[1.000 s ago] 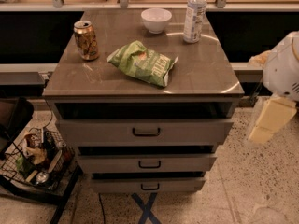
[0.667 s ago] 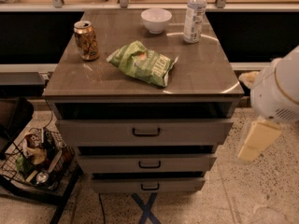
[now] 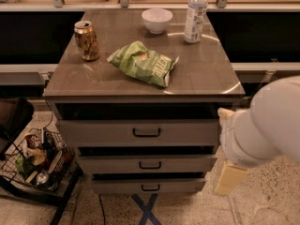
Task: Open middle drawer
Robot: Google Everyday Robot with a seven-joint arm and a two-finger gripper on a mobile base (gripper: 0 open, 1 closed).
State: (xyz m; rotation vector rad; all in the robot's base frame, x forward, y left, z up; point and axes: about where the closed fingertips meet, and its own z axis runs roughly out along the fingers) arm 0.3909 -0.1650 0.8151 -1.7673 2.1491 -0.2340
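Note:
The middle drawer (image 3: 108, 164) is the second of three grey-brown fronts in the cabinet, low and wide, with a small dark centre handle (image 3: 150, 165). It sits closed, in line with the taller top drawer (image 3: 103, 132) and the narrow bottom drawer (image 3: 117, 186). My white arm (image 3: 267, 125) comes in from the right edge. Its cream-coloured gripper (image 3: 229, 178) hangs down just right of the cabinet, level with the middle and bottom drawers and apart from the handles.
On the cabinet top (image 3: 201, 74) lie a green chip bag (image 3: 143, 63), a soda can (image 3: 87, 40), a white bowl (image 3: 157, 20) and a water bottle (image 3: 195, 14). A wire basket of clutter (image 3: 37, 161) stands on the floor at left. Blue tape (image 3: 146, 210) marks the floor in front.
My arm has swung in from the right edge toward the cabinet and lower, now filling more of the view. The drawers and the things on top have not moved.

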